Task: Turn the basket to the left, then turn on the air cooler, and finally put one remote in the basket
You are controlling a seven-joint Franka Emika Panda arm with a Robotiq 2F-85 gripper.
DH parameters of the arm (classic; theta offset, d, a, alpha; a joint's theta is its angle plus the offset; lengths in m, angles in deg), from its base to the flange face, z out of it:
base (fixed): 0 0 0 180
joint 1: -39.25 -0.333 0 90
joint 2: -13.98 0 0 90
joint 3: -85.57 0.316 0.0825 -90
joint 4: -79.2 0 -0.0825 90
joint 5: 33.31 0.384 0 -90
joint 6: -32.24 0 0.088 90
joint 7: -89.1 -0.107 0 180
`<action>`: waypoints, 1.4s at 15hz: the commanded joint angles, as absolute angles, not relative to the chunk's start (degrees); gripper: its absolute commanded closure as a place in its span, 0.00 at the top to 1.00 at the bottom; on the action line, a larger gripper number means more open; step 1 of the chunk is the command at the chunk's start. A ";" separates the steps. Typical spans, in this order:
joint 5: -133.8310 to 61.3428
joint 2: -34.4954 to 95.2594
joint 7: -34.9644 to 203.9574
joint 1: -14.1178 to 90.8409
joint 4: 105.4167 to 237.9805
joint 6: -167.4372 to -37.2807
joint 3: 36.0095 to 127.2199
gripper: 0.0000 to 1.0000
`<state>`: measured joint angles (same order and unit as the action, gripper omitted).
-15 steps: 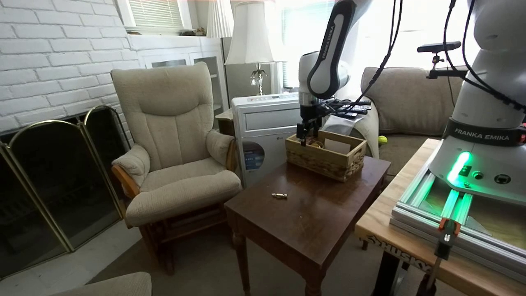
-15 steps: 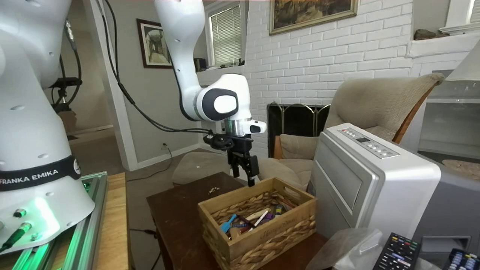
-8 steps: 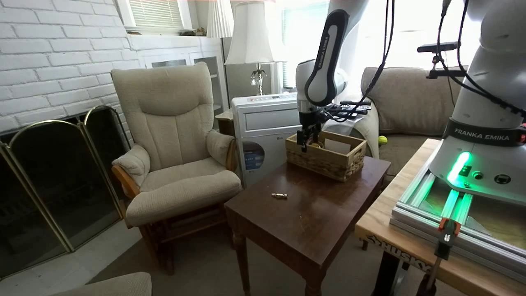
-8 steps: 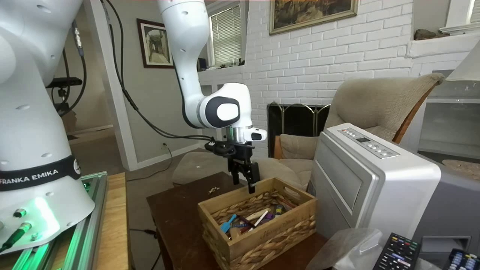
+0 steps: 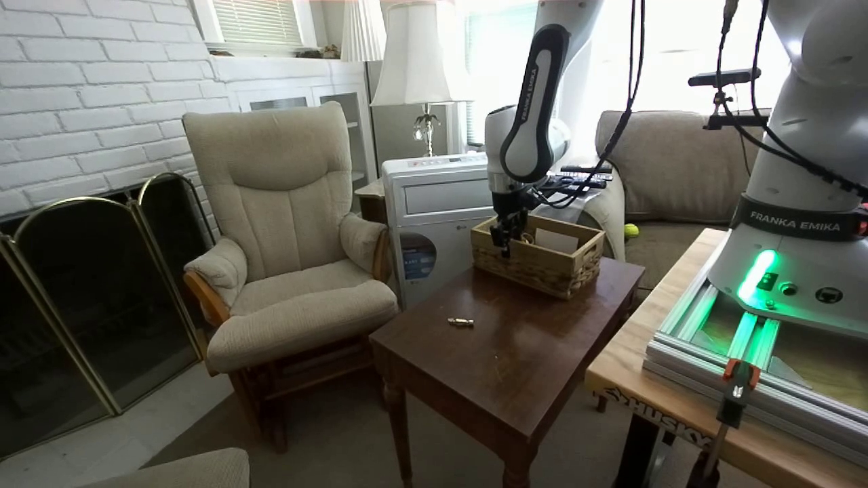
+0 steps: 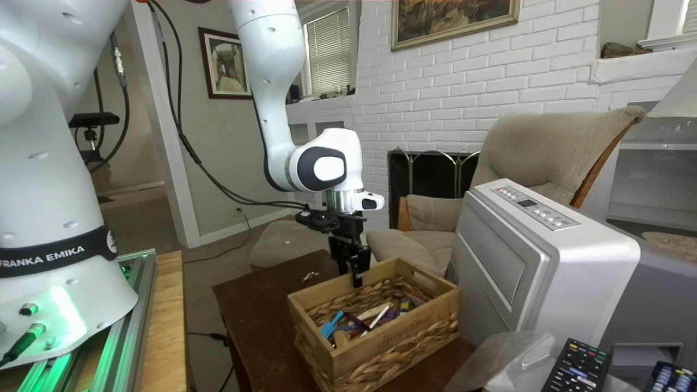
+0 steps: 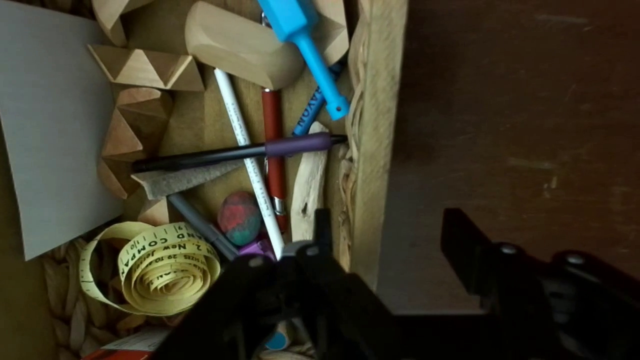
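Basket [image 5: 536, 271], rectangular and wicker-sided, stands at the far end of the dark wooden table [image 5: 502, 359] in an exterior view, with the air cooler [image 5: 441, 217] just beyond it on the left. The cooler's control panel [image 6: 536, 207], a row of buttons around a small dark display, reads clearly in an exterior view, where two remotes [image 6: 577, 365] lie at the near right by some clear plastic [image 6: 501, 359]. The gripper [image 7: 387, 214] is at a long wall of the basket, its jaws fairly wide: in the wrist view a finger [image 7: 324, 235] lies over the inside and its mate over the table, the wall between them. Whether the inner finger touches the wood, I cannot tell. Looking down, the wrist view lays out contents that the exterior views give only in part: a coiled yellow tape measure [image 7: 165, 260], a pen [image 7: 240, 152] with a purple grip, wooden blocks [image 7: 245, 47], a light-blue plastic tool [image 7: 302, 37] and, on the left, a pale card [image 7: 55, 130]. Compared with a second ago, the gripper sits lower at the wall and its jaws are closer together; basket, cooler and remotes look unmoved.
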<state>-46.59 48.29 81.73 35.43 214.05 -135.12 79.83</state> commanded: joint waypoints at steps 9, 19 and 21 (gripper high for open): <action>-44.73 48.32 83.19 34.47 214.06 -135.14 79.13 0.26; -50.13 45.98 86.89 28.81 218.39 -144.42 73.05 0.04; -51.60 45.26 90.11 26.55 220.11 -146.75 71.10 0.04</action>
